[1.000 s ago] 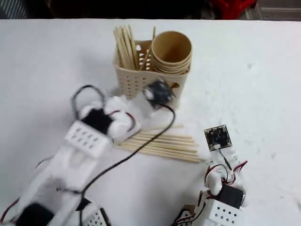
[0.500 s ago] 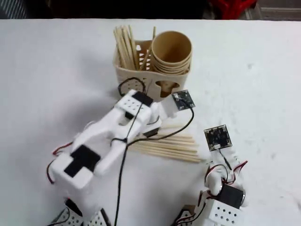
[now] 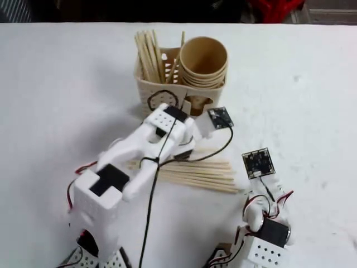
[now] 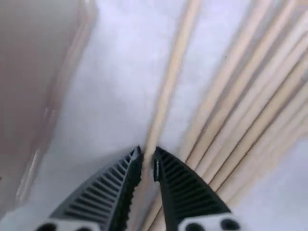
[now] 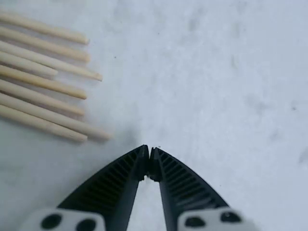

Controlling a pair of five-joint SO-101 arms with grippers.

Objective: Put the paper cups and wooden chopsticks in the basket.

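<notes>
**A:** Where did the loose pale wooden chopsticks (image 3: 206,176) lie?

**B:** They lay in a flat row on the white table (image 3: 56,84), at the middle of the high view. That was just below the cream perforated plastic basket (image 3: 153,97) and apart from it.

**A:** And how did they sit relative to the jaws?

**B:** In the left wrist view a single round chopstick (image 4: 171,82) ran from the top of the frame down to the left gripper (image 4: 147,156). It lay slightly apart from the rest of the row at the right of the frame. The grey ribbed jaws stood narrow, pinched on that stick at their tips.

**A:** What did the basket hold?

**B:** A stack of tan paper cups (image 3: 203,61) stood upright in its right half. A bunch of upright chopsticks (image 3: 148,50) leaned in its left half, at the top centre of the high view.

**A:** And the other gripper?

**B:** The right gripper (image 5: 149,156) had its jaws closed tip to tip on nothing, over bare table. In its wrist view the chopstick ends lay at the upper left, apart from the tips.

**A:** Where were the arms?

**B:** The white left arm (image 3: 134,162) stretched from the lower left of the high view up to the middle, over the row's left end. The right arm (image 3: 265,251) sat at the lower right edge, near the row's right ends.
</notes>
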